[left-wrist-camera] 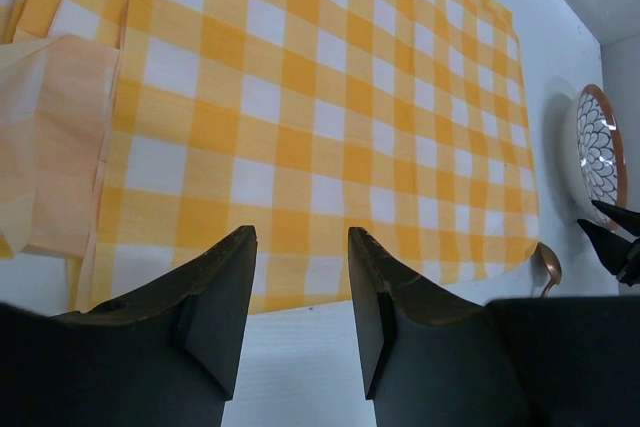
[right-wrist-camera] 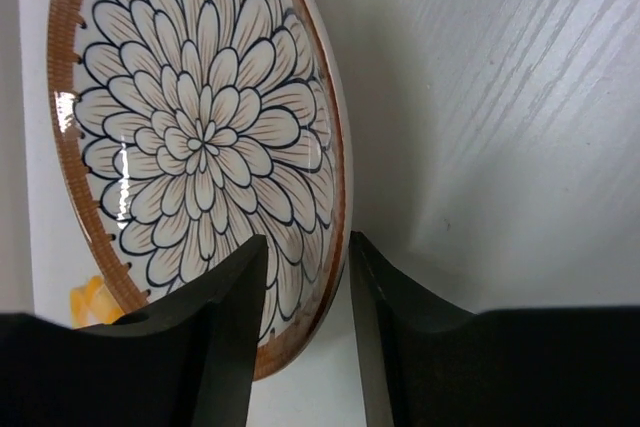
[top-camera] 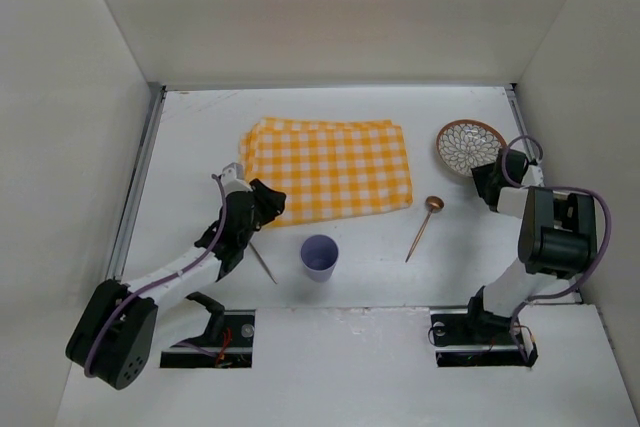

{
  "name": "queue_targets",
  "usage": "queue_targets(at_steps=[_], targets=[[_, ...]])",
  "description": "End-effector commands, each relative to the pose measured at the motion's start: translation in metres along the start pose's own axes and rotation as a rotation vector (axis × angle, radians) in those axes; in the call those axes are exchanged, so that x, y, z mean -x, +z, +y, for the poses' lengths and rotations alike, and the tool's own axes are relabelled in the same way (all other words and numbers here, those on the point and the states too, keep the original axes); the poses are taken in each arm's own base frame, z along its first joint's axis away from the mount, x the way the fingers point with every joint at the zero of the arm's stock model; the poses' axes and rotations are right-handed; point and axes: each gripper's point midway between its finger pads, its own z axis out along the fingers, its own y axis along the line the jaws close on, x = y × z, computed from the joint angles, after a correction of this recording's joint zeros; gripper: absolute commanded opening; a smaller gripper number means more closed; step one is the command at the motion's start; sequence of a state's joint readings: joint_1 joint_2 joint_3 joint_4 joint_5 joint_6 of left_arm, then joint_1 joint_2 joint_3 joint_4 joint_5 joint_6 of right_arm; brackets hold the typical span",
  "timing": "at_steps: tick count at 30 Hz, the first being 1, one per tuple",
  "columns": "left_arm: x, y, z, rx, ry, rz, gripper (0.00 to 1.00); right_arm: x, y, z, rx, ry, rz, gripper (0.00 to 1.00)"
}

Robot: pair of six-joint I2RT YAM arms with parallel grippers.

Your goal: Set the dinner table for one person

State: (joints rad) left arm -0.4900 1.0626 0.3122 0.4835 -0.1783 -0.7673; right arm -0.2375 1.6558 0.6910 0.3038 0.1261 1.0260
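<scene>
An orange-yellow-and-white checked cloth (top-camera: 330,167) (left-wrist-camera: 300,97) lies flat at the back middle of the white dinner table (top-camera: 190,137). My left gripper (top-camera: 268,202) (left-wrist-camera: 300,231) hovers open at the cloth's near left edge, nothing between its fingers. A brown-rimmed plate (top-camera: 470,144) (right-wrist-camera: 200,147) with a flower pattern lies at the back right. My right gripper (top-camera: 488,179) (right-wrist-camera: 307,237) straddles the plate's near rim, one finger over the plate and one outside it. A gap shows between the outer finger and the rim.
A lilac cup (top-camera: 319,255) stands in front of the cloth. A copper spoon (top-camera: 424,225) (left-wrist-camera: 547,267) lies right of the cup. A thin metal utensil (top-camera: 263,262) lies under my left arm. White walls enclose the table on three sides.
</scene>
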Motion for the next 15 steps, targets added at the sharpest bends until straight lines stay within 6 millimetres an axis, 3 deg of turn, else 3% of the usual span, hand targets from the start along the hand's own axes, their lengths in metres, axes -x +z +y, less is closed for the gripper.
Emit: queue_targets(at_steps=[1,5,8,10,15], targets=[[0.009,0.0,-0.008,-0.04,-0.015,-0.037,0.4,0.01,0.007,0.029,0.088,0.039,-0.018,0.4],[0.008,0.002,-0.004,-0.027,-0.017,-0.031,0.4,0.009,0.011,0.023,0.083,0.062,-0.012,0.17],[0.008,0.002,-0.005,-0.026,-0.013,-0.032,0.4,0.015,-0.001,0.029,0.14,0.086,-0.043,0.09],[0.007,0.004,-0.003,-0.02,-0.013,-0.03,0.4,0.027,-0.015,0.043,0.216,0.118,-0.077,0.08],[0.008,0.003,-0.004,-0.027,-0.013,-0.033,0.39,0.04,-0.064,0.099,0.467,0.143,-0.06,0.07]])
